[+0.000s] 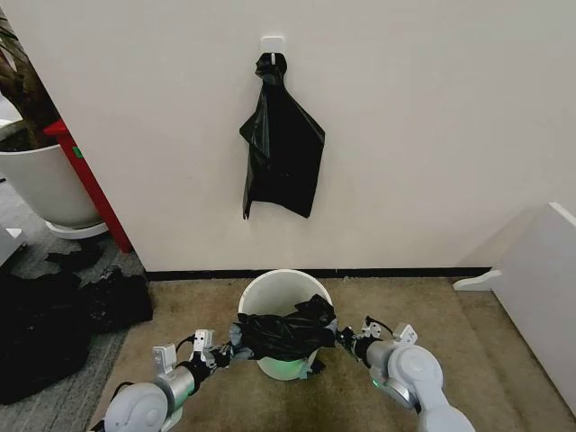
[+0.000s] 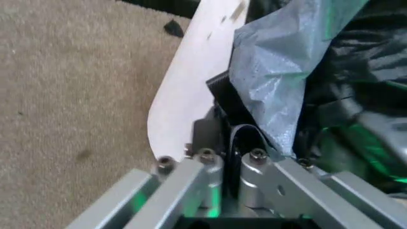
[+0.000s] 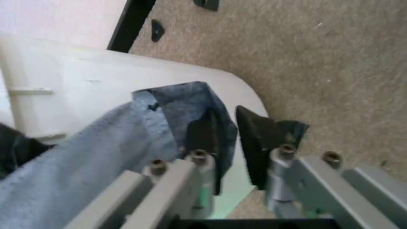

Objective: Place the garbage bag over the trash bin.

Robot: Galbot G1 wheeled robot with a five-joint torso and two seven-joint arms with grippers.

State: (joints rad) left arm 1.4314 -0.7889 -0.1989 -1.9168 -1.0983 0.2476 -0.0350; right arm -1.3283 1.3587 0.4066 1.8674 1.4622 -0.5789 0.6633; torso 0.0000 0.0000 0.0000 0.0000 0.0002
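Carpeted floor; the left gripper's fingers pinch the wrinkly garbage bag (image 1: 286, 331) across the trash bin (image 1: 270, 295).

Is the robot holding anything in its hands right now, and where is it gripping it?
Yes. The left hand holds the garbage bag by one edge, stretched across the trash bin: left hand at the bin's left side, right hand opening at its right.

Two black sacks (image 1: 286, 331) (image 1: 282, 148), one white bin (image 1: 281, 292), two pincers (image 1: 230, 346) (image 1: 346, 339).
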